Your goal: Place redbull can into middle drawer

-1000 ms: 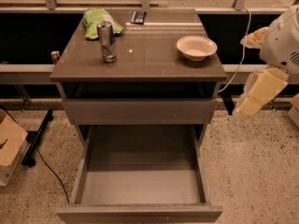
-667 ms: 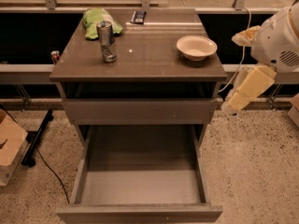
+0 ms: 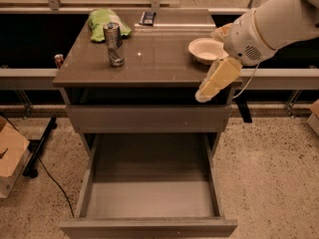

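Note:
The redbull can (image 3: 112, 35) stands upright on the back left of the cabinet top (image 3: 149, 63), silver and slim, beside a green bag (image 3: 102, 20). The middle drawer (image 3: 149, 198) is pulled wide open at the bottom front, its grey floor bare. The other drawer (image 3: 149, 117) above it is closed. My gripper (image 3: 213, 82) hangs empty from the white arm at the cabinet's front right corner, above the open drawer's right side and far right of the can.
A white bowl (image 3: 205, 49) sits on the top's right side, just behind the gripper. A dark flat object (image 3: 147, 18) lies at the back. A small red can (image 3: 59, 59) stands left of the cabinet. A cardboard box (image 3: 10, 156) and a black cable (image 3: 42, 143) are on the floor at left.
My arm and gripper have moved left, from beside the cabinet to its front right corner. The can, bowl and drawer have not moved.

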Robot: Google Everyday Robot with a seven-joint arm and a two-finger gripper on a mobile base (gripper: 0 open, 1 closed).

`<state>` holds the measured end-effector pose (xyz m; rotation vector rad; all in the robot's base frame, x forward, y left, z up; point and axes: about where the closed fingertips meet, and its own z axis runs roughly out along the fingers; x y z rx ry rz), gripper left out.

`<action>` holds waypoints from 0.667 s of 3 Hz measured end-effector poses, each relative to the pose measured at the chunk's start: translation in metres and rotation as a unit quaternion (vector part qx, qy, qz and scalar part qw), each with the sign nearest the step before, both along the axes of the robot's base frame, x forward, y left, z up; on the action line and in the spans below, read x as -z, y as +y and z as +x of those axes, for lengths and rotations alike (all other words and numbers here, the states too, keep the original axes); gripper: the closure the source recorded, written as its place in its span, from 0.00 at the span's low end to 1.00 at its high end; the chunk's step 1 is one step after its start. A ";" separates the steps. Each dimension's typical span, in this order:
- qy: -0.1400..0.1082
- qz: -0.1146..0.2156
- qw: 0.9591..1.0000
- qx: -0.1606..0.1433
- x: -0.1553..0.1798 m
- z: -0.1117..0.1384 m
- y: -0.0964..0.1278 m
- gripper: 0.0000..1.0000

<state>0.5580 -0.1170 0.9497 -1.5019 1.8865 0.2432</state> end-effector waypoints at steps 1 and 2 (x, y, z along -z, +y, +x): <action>0.000 0.000 1.000 0.000 0.000 0.000 0.000 0.00; -0.014 0.035 0.999 0.024 0.009 0.028 0.023 0.00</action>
